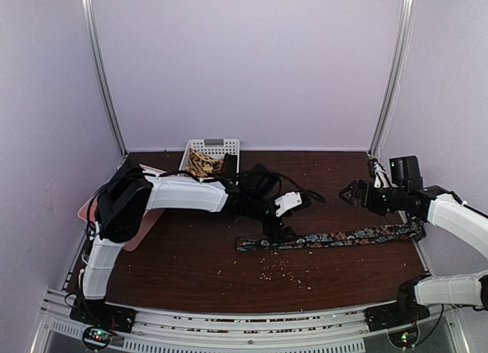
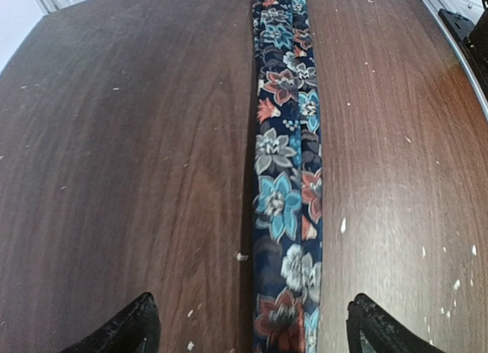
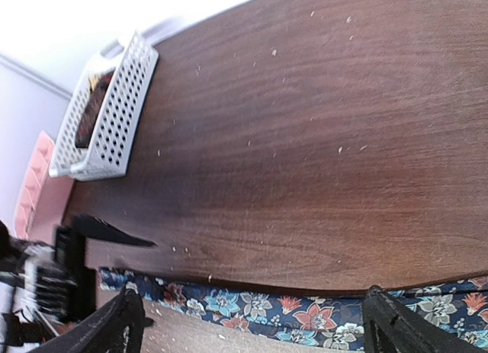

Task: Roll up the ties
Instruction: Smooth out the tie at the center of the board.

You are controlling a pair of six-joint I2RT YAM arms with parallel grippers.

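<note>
Pale lilac walls enclose a dark wooden tabletop [image 1: 191, 261]. Nothing looks rolled yet: the floral tie [image 1: 343, 235] lies flat at full length from centre toward 3 o'clock, its end near that edge. The left gripper [image 2: 255, 330] straddles it, spread wide and empty. The right gripper [image 1: 352, 194] hangs parted and empty. A tan tie [image 1: 202, 164] sits in the basket [image 1: 213, 143] at 12 o'clock. There is open room toward 6 o'clock.
</note>
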